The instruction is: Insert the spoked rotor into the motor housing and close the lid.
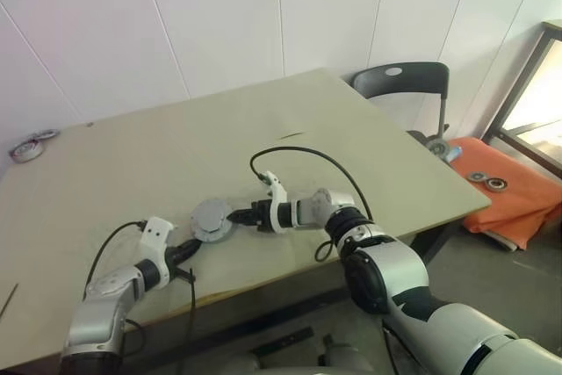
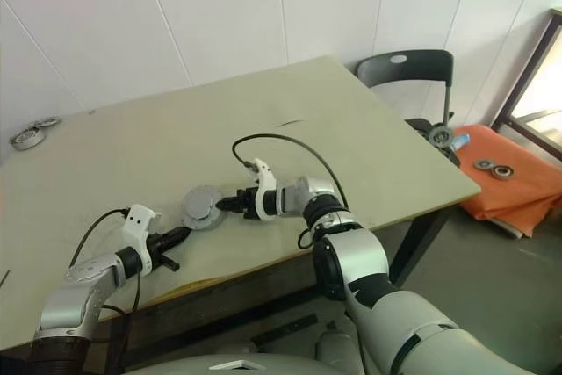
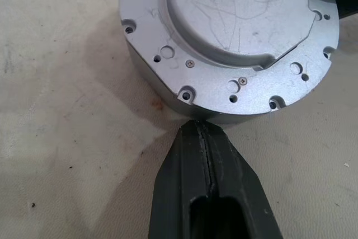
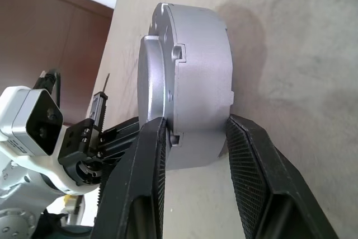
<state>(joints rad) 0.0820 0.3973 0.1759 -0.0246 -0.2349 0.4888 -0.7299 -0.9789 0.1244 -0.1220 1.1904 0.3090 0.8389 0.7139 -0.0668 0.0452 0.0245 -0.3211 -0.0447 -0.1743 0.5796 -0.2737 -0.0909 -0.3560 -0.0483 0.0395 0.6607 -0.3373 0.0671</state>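
The motor housing (image 1: 213, 217) is a squat silver round body on the tan table (image 1: 176, 155), near its front edge. A silver lid (image 3: 235, 9) with a raised centre and small screw holes lies on top of it. My right gripper (image 4: 197, 122) reaches in from the right and is shut on the housing, one finger on the lid face and the other at the bottom rim. My left gripper (image 3: 204, 130) is shut with nothing in it, its tips touching the housing's side wall from the front left. The spoked rotor is hidden.
A black cable (image 1: 299, 154) loops over the table behind my right wrist. Small round parts (image 1: 31, 147) lie at the table's far left corner. A dark chair (image 1: 404, 85) stands past the right corner, and an orange cloth (image 1: 518, 199) with round parts lies beyond it.
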